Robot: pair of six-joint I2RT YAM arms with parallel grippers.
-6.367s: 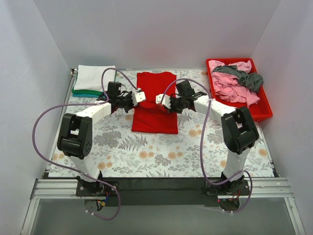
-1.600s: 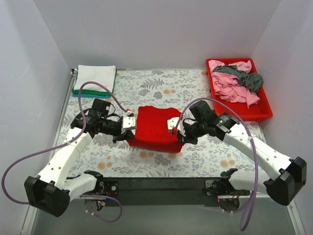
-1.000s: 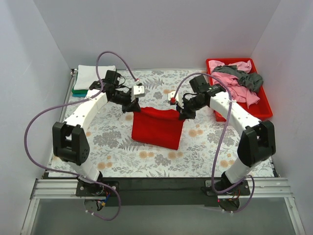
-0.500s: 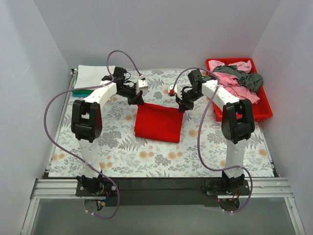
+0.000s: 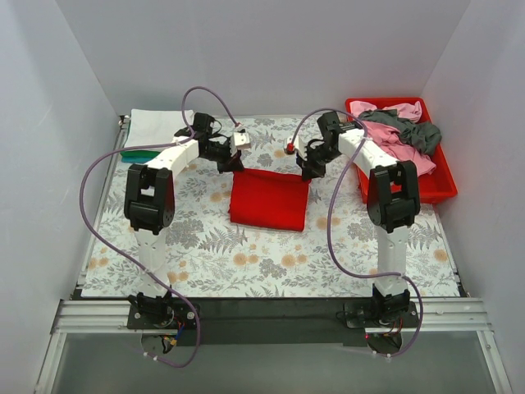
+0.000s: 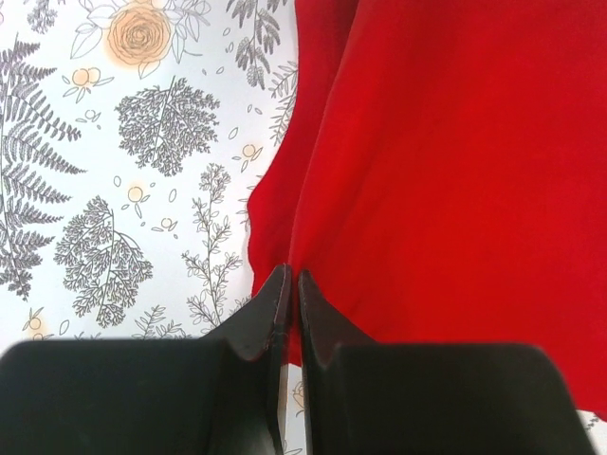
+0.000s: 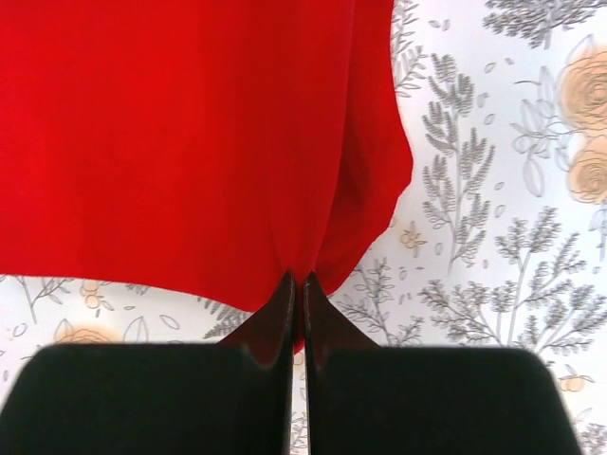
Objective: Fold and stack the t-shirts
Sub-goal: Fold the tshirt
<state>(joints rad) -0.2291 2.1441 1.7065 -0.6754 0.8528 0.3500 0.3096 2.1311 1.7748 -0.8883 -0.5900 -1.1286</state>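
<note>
**RED TEE PINCHED AT BOTH FAR CORNERS**

Found red t-shirt [image 5: 269,199] folded into a rough rectangle, lying mid bench [image 5: 205,263] on the floral cover, between the two arms. Logged left fingers [image 6: 270,318] clenched tight on its far-left corner. In left wrist view saw no gap between the black tips and cloth creased right at the pinch. Logged the same on the other side: right fingers [image 7: 277,318] clamped on the far-right corner, with red cloth fanning away from the tips and a loose flap drooping beside the floral print. Marked left arm [image 5: 176,153] and right arm [image 5: 365,152] stretched over the far half of the bench, wrists turned in toward each other. Could tell from overhead that the pinched edge sat a little raised.

Spotted white t-shirt [image 5: 156,125] folded at the far-left corner of the bench. Noted it stacked on green t-shirt [image 5: 131,154], with only a green sliver showing underneath, well apart from the red one. Noted red tray [image 5: 439,193] at far right, holding pink t-shirt [image 5: 392,149] and dark grey t-shirt [image 5: 414,131] in a crumpled, unfolded heap, grey draped over pink.
</note>
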